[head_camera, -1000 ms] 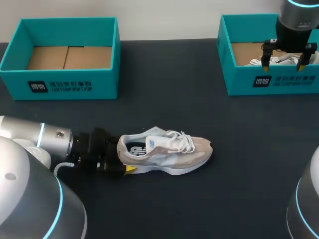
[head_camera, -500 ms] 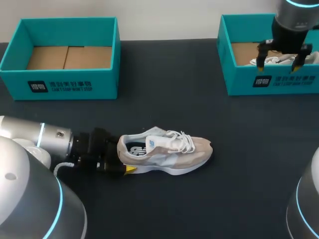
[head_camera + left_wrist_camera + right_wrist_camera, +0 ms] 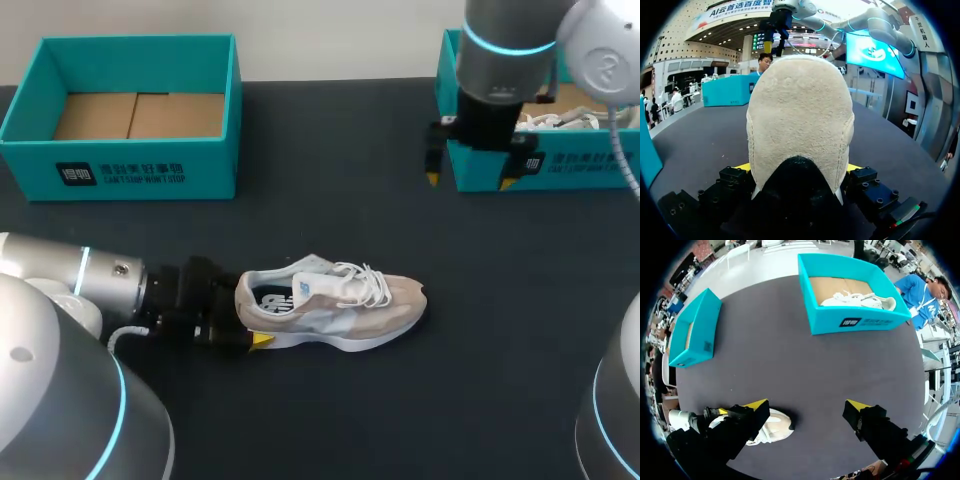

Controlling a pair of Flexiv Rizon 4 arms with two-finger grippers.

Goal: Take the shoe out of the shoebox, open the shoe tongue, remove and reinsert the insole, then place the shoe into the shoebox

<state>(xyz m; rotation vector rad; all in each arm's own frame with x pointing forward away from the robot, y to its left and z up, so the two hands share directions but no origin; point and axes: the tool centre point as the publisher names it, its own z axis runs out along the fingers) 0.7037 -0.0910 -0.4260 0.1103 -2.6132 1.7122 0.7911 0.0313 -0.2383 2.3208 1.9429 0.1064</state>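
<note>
Shoe: beige-and-white lace-up sneaker [image 3: 335, 305] resting mid dark surface [image 3: 400, 420], outside both boxes | left end effector [image 3: 797, 167]: pinching sneaker's heel from both sides | right end effector [image 3: 470, 180]: fingers spread, holding nothing, at front wall of right teal cardboard shoebox [image 3: 560, 165] | left teal cardboard shoebox [image 3: 130, 165]: well apart.

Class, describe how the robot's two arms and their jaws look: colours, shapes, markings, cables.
Both the left arm and right arm are rounded silver-grey tubes, each with a glowing cyan ring. Each ends in a blocky black wrist with yellow-tipped jaws. A thin pale cable loops beside the left wrist.
</note>
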